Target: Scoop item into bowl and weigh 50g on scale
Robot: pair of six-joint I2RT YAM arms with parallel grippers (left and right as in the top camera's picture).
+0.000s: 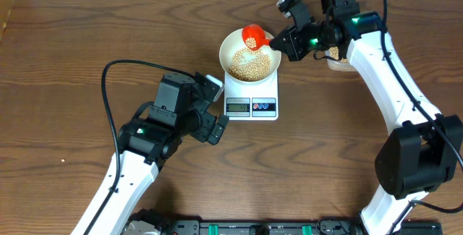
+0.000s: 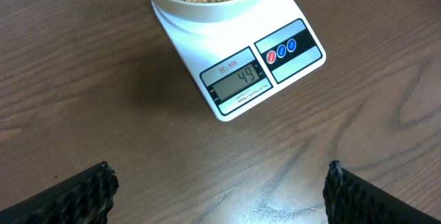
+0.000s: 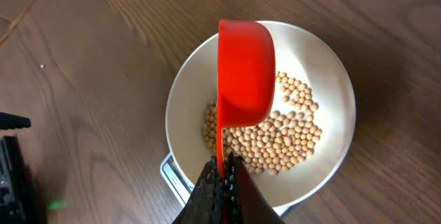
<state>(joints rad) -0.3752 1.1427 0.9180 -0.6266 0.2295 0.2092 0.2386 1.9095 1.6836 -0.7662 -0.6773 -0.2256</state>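
The scale (image 1: 251, 94) sits on the wood counter (image 1: 72, 61) a little right of centre, its display (image 2: 239, 83) and three round buttons (image 2: 281, 50) on the near edge. The display reads 49. The bowl (image 1: 230, 47) stands on the scale's far part, overhanging its platform on the left, right and far sides. The beans (image 1: 249, 65) lie in a loose heap on the bowl's floor, with the white walls bare above them. The right claw (image 3: 222, 172) is closed tight on the thin handle of a red scoop (image 3: 244, 72) and holds it above the far-right part of the bowl. The scoop's cup is rolled onto its side, so the wrist view shows its smooth outer wall. From overhead beans show inside the cup. The left claw (image 2: 220, 189) is wide open and empty, near and left of the scale, pointing towards its display and apart from it. A tub (image 1: 337, 54) with tan contents shows partly behind the right arm, right of the bowl.
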